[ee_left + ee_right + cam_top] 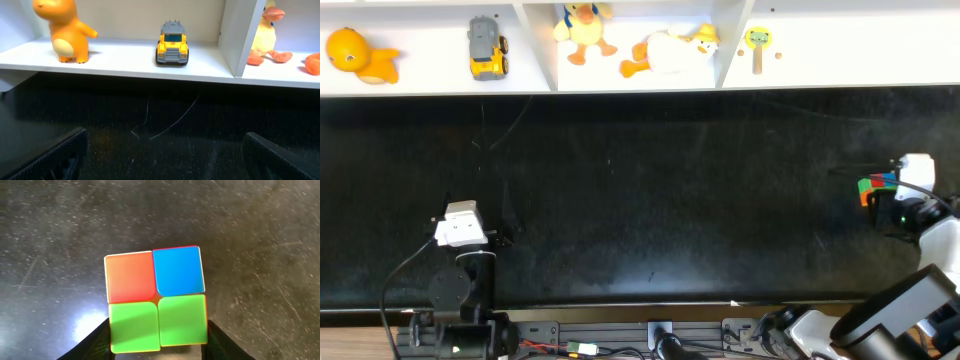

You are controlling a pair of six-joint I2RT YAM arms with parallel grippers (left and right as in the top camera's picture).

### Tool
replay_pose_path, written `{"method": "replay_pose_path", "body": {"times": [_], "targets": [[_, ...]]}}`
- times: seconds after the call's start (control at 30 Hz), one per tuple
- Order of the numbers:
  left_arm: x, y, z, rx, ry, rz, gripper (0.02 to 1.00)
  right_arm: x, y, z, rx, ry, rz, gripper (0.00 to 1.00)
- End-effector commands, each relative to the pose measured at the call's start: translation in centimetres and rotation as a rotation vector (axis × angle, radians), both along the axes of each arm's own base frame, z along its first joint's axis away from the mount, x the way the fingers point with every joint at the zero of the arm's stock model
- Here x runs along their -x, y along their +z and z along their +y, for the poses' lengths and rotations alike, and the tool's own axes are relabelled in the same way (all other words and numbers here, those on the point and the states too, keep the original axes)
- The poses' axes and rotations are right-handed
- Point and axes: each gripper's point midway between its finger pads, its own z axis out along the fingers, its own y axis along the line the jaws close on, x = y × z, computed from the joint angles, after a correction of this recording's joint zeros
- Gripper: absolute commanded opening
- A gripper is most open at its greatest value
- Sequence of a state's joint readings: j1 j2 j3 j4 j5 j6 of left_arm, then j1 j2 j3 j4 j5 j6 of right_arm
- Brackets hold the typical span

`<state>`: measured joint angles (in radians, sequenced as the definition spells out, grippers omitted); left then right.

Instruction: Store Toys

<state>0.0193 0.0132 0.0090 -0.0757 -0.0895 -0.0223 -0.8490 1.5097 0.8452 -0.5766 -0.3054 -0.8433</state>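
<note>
Puzzle cube (156, 300), two-by-two, top face with one orange-red, one blue and two green tiles; seen against the black tabletop (650, 200) at the far right of the top view, mid height, well apart from the shelf. Right gripper (157, 326): fingers set at the cube's width, one against each side face, gripping it; whether the cube is off the surface cannot be told. Left gripper (165, 135): lower left of the top view, fingers spread wide, nothing between them. White shelf (860, 50): along the upper edge of the top view, in compartments. Left one: orange figure (360, 52), yellow toy truck (485, 48). Middle one: yellow plush duck (583, 28), white plush duck (665, 52). Right one: small green-headed toy (758, 42), bare floor beside it. Step in hand, as judged: carrying the cube to the shelf. Handling note: keep the hold square on the flat sides, lift straight before travelling, aim for the bare floor of the right compartment, clear the shelf lip and the green-headed toy, and set the cube flat before letting go. Markings: no legible brand, label or writing.
</note>
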Motion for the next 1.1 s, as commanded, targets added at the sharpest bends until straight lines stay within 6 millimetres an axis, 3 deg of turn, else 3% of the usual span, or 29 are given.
{"method": "replay_pose_path", "body": {"times": [0.03,0.57,1.1], "targets": [[0.0,0.1,-0.2,-0.018,-0.01,-0.003,0.998,-2.0,4.1,-0.8,0.095,0.015,-0.072,0.321],[0.0,0.1,-0.2,-0.018,-0.01,-0.003,0.998,-9.3,13.7,1.1,0.178,0.13,-0.241,0.308],[0.0,0.1,-0.2,-0.018,-0.01,-0.003,0.998,-15.9,15.2,2.0,0.109,0.179,-0.312,0.29]]}}
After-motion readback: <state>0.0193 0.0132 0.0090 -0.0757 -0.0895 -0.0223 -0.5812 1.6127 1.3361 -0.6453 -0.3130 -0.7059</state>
